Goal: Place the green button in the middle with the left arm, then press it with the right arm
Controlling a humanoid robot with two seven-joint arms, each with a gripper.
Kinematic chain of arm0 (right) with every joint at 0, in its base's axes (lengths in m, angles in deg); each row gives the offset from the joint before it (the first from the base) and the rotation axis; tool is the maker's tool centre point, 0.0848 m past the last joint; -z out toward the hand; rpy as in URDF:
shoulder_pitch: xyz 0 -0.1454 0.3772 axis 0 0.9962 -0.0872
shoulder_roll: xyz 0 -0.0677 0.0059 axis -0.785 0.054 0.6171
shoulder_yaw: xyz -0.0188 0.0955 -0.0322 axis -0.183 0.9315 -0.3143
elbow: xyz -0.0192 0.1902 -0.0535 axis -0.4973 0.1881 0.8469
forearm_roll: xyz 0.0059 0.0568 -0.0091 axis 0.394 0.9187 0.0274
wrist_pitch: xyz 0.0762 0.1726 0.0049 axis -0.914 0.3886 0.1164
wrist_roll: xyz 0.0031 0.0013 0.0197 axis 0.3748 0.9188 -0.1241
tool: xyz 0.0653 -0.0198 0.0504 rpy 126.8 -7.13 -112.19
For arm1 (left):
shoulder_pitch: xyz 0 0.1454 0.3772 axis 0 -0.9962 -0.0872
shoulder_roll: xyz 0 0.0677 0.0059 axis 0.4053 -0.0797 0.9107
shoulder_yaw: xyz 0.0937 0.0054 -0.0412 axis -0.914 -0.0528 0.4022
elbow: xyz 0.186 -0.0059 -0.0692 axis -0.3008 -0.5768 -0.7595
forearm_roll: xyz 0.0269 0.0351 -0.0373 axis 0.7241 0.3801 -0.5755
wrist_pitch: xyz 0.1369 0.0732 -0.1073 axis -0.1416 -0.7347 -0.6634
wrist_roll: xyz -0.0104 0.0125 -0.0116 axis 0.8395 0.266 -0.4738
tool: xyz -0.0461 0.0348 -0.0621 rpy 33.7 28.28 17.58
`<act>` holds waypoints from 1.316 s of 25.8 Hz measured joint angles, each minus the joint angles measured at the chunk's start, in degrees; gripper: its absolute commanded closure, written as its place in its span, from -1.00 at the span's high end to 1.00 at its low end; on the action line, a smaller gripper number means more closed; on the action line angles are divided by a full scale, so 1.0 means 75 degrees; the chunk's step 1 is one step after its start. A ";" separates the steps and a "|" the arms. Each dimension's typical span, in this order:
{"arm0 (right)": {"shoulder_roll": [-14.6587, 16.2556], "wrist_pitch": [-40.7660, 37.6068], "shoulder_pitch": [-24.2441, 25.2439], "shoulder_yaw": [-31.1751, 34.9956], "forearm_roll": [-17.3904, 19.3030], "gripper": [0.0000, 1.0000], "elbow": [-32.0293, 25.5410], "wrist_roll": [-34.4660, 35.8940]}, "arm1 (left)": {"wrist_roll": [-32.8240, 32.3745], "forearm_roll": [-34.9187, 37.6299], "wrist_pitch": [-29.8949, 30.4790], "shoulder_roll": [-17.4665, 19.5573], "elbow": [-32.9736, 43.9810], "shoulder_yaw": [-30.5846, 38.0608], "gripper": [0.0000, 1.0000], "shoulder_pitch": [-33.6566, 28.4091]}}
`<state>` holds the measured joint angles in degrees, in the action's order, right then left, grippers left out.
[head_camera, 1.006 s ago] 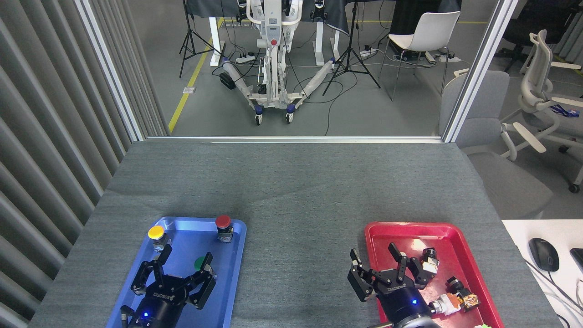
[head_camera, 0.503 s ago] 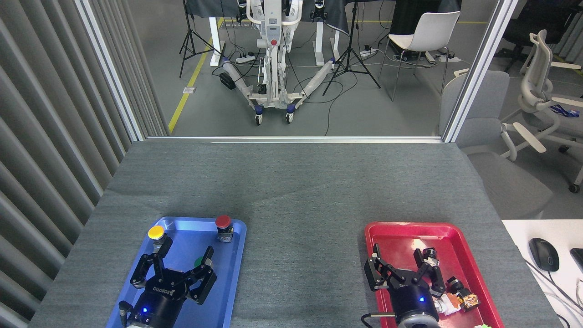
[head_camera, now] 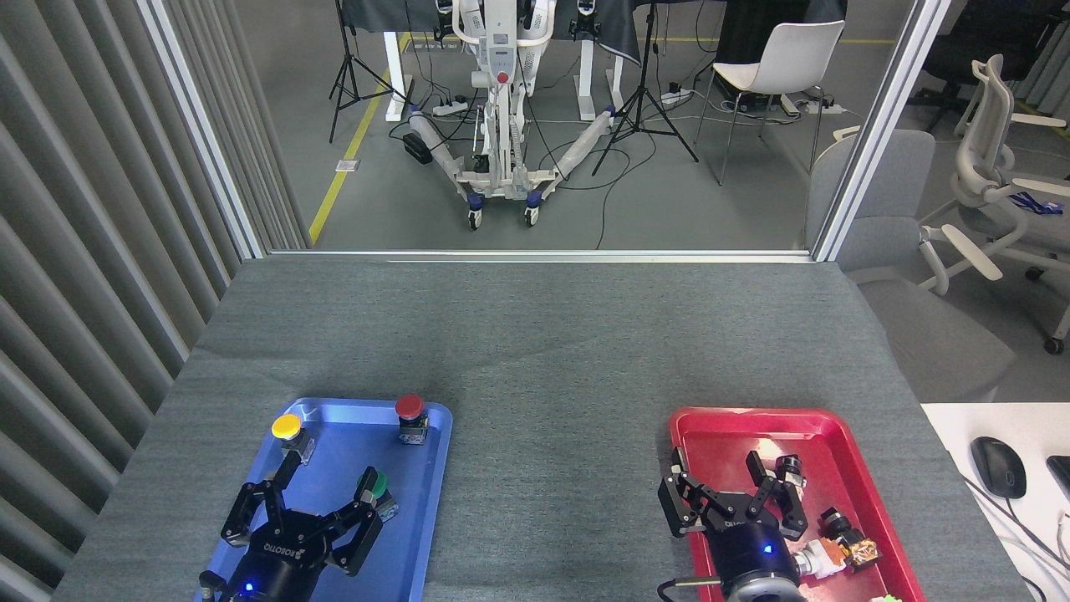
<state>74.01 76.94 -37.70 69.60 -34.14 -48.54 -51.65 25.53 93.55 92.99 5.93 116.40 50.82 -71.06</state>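
The green button (head_camera: pixel 378 485) lies in the blue tray (head_camera: pixel 422 518), its dark-green cap leaning to one side. My left gripper (head_camera: pixel 327 471) hovers over that tray, open, with nothing between its fingers. The button sits just outside the gripper's right finger (head_camera: pixel 364 485), very close to it; I cannot tell whether they touch. My right gripper (head_camera: pixel 717 466) is open over the red tray (head_camera: pixel 727 422) and holds nothing. The middle (head_camera: pixel 552 435), bare grey tabletop between the trays, has nothing on it.
A yellow-capped button (head_camera: pixel 287 429) and a red-capped button (head_camera: pixel 410 410) stand at the blue tray's far end. Small parts (head_camera: pixel 823 543) lie in the red tray beside my right gripper. A computer mouse (head_camera: pixel 998 465) rests on a white desk at the right.
My left gripper has moved only slightly, and more of the green button now shows beside its right finger, tipped. My right gripper has shifted right and back over the red tray.
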 measured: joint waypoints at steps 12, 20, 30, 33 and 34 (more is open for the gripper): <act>-0.0010 -0.0484 0.0046 0.0030 -0.0764 0.99 -0.0018 0.0425 | -0.0019 0.0000 0.0003 -0.0008 -0.0017 0.0027 0.99 -0.0044; -0.0064 -0.0339 0.0101 0.0019 -0.0648 1.00 -0.0113 0.0515 | -0.0020 0.0002 -0.0024 0.0005 -0.0060 0.0027 0.98 -0.0050; -0.0135 -0.0308 0.0168 0.0082 -0.0297 1.00 -0.0224 0.0418 | -0.0156 0.0031 0.0025 0.0019 -0.0345 0.0010 0.98 -0.0046; -0.0202 -0.0340 0.0268 0.0094 -0.0291 1.00 -0.0207 0.0424 | -0.0162 0.0055 0.0033 0.0024 -0.0384 0.0000 0.98 -0.0043; -0.0250 -0.0355 0.0338 0.0092 -0.0293 1.00 -0.0231 0.0477 | -0.0186 0.0082 0.0033 0.0030 -0.0423 -0.0008 0.98 -0.0038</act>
<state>72.14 74.28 -35.16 70.29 -36.34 -50.27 -48.07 24.14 94.17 93.23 6.16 113.24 50.76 -71.35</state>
